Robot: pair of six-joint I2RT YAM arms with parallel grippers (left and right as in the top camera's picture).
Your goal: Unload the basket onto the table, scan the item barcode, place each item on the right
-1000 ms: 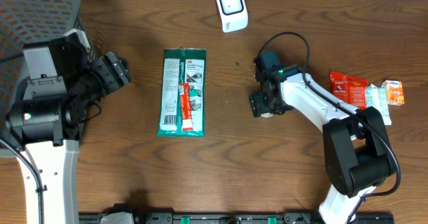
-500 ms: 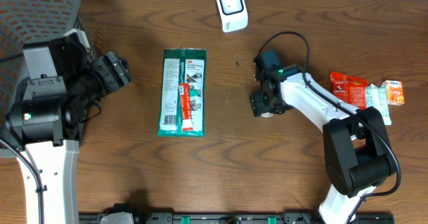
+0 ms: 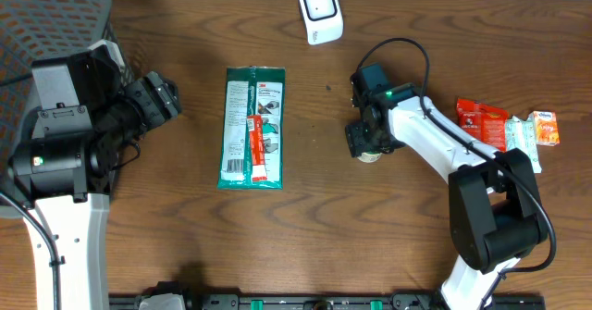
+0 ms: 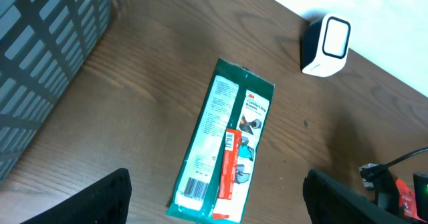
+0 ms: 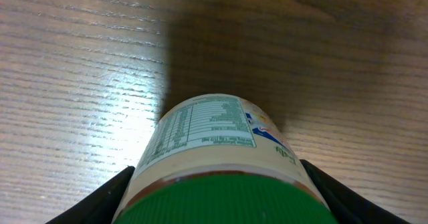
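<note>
Since a second ago the right hand (image 3: 368, 143) has edged slightly toward the desk's (image 3: 305, 254) far side; nothing else has stirred. Its fingers flank the green-capped bottle (image 5: 214, 137), right of the desk's middle, but I cannot tell whether they truly clamp it. The left hand (image 3: 162, 97) hangs released and empty beside the basket (image 3: 46, 14). The risk, as I judge it: the bottle is round, so an off-centre pinch could let it twist or slip, and only its nutrition panel shows, so the barcode may face away from the scanner (image 3: 320, 12), which is well apart. Counted: one bottle, one scanner, one green packet (image 3: 252, 127), one basket and, seemingly, three small packets (image 3: 504, 127).
</note>
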